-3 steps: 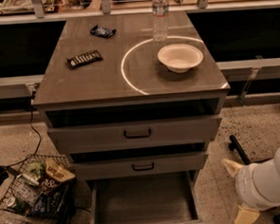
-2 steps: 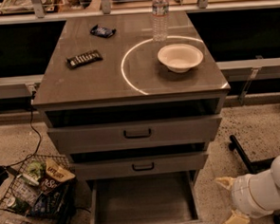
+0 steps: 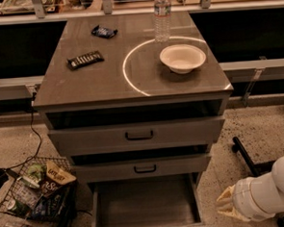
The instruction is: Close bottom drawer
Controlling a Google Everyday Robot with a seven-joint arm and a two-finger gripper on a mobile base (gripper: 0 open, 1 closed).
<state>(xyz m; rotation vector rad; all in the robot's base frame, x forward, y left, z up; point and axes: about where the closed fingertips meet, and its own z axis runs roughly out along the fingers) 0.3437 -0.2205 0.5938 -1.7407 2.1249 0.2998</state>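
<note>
- Bottom drawer (image 3: 145, 206): we see the lowest of 3 grey drawers pulled well out of the cabinet (image 3: 82, 87). It sits at the lower middle of the view, its bare grey floor open to the camera and its front edge at the bottom border.
- Gripper (image 3: 226, 205): it hangs low at the right, beside the open drawer's right wall and apart from it, on a white arm (image 3: 267, 192) that enters from the right edge. The tool is nearly closed and still closing, and it touches nothing that we can see.
- Middle drawer (image 3: 184, 166) and top drawer (image 3: 181, 132): each carries 1 dark bar handle. Both stand slightly out from the carcass, the top one a little further than the middle one.
- Cabinet top: a white bowl (image 3: 182, 58) rests at the right, inside a pale painted ring (image 3: 126, 73). A clear water bottle (image 3: 162, 15) stands upright behind the bowl.
- Cabinet top, left half: a dark snack bar (image 3: 85, 59) lies near the left edge, with a small dark packet (image 3: 103, 31) further back.
- Floor, left: a wire basket (image 3: 21, 183) holding snack bags sits beside the cabinet, with a black cable (image 3: 34, 136) trailing above it.
</note>
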